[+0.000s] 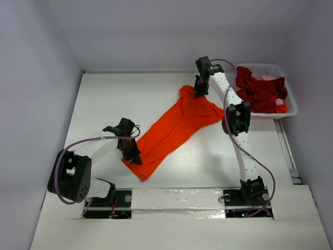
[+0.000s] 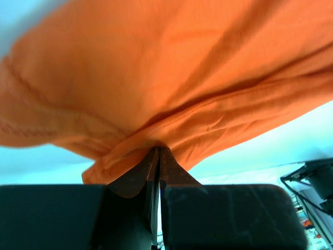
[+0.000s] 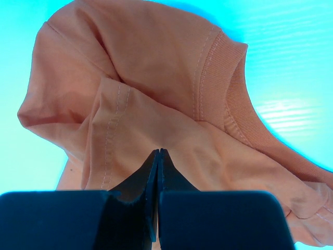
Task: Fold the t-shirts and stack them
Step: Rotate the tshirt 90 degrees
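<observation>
Orange t-shirt [image 1: 174, 130] stretched diagonally across centre frame, lower-left end pinched tight in left gripper [image 1: 134, 155], collar end upper right under shut, empty right gripper [image 1: 199, 92]; spreading step, probably flat lay-down next before folding further.

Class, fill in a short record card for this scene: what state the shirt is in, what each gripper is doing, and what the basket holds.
Shirt in work: orange t-shirt, stretched diagonally over the table, folded in half lengthwise
Left gripper: shut on the shirt's near end
Right gripper: shut and empty over cloth beside the collar, at the far end
Basket: far right corner, holds dark red shirts in a heap
Stack: none in view
</observation>
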### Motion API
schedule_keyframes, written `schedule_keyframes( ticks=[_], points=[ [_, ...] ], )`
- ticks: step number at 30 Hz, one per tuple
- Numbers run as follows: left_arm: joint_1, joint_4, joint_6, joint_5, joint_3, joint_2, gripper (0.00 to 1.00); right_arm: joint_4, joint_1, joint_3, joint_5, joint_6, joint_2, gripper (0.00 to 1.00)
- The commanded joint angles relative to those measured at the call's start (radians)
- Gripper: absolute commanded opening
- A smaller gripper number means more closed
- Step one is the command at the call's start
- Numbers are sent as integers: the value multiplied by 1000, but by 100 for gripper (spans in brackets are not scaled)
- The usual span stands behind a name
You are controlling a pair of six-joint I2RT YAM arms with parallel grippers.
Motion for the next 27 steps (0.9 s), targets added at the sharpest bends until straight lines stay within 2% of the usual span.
schedule_keyframes(
  ticks=[1,5,7,8,13,17,22,27],
  points=[
    [-21,-77,-14,3,6,-52,0,35,-4,47,-9,-17,-2,0],
    [-21,-115,-26,-58,55,-99,0,39,-4,24,9,-16,-31,0],
    [-21,-115,-26,-102,133,-113,0,76,-4,-31,24,-16,-69,0],
    [-21,-107,-22,-139,163,-107,0,94,-4,-114,34,-16,-120,0],
    [-21,-71,26,-145,379,48,0,154,-4,-300,38,-20,-229,0],
    [-21,-31,81,-126,488,192,0,191,-4,-415,40,-22,-298,0],
    [-21,-64,148,-110,555,330,0,173,6,-423,52,-31,-294,0],
    [-21,-104,204,-121,468,335,0,96,6,-299,60,-51,-218,0]
  ],
)
